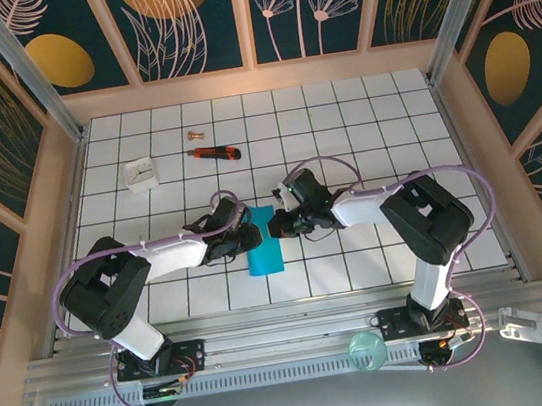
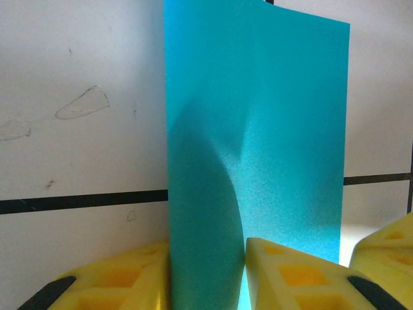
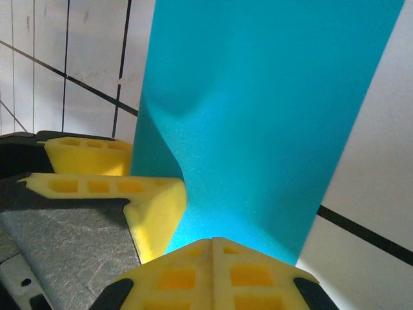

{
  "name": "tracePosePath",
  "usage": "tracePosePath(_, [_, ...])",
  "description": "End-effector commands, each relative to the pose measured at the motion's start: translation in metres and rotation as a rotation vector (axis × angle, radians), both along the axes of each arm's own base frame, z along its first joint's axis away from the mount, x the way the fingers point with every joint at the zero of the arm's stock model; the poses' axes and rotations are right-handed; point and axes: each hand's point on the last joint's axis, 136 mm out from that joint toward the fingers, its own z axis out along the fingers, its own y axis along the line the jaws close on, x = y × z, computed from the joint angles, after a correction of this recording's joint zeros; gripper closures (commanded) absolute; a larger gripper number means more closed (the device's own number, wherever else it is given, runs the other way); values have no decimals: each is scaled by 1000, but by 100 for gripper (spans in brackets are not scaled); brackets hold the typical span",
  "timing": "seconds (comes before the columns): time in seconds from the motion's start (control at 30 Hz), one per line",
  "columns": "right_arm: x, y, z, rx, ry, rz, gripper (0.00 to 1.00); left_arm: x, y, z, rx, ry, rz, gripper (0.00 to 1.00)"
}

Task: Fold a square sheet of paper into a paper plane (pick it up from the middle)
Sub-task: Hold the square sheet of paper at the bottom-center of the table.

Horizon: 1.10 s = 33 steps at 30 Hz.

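Top external: square sheet of paper (image 1: pixel 266 256) is showing as a narrow strip; left gripper (image 2: pixel 208 258) is part open around it and right gripper (image 3: pixel 213 242) is closing at its end; plane folds seemingly pending.

Fixed high behind, angled down onto the white black-gridded tabletop (image 1: pixel 360 120); wrist-mounted, facing each other, close, sharing the thin teal-blue paper sheet (image 2: pixel 271 116).

Paper (image 3: pixel 258 116) top cut off; lower edge behind jaws.
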Motion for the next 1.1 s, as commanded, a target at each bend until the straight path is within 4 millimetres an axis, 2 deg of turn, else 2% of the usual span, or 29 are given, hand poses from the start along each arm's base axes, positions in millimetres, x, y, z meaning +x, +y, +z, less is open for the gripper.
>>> tracePosePath(0.0, [-1, 5, -3, -5, 3, 17, 96, -44, 32, -55, 143, 187, 2, 65])
tracePosePath(0.27, [-5, -6, -28, -86, 49, -11, 98, -44, 32, -56, 141, 186, 0, 65])
tracePosePath(0.57, [-14, -39, -63, -285, 115, -83, 100, -44, 32, -56, 142, 186, -2, 65])
tracePosePath(0.8, [-24, -50, -76, -327, 146, -103, 100, -42, 30, -52, 137, 177, -1, 64])
tracePosePath(1.03, [-31, -59, -89, -345, 158, -113, 100, -34, 23, -43, 125, 160, -10, 58])
tracePosePath(1.07, [-32, -59, -90, -344, 159, -112, 100, -30, 20, -32, 105, 135, -9, 57])
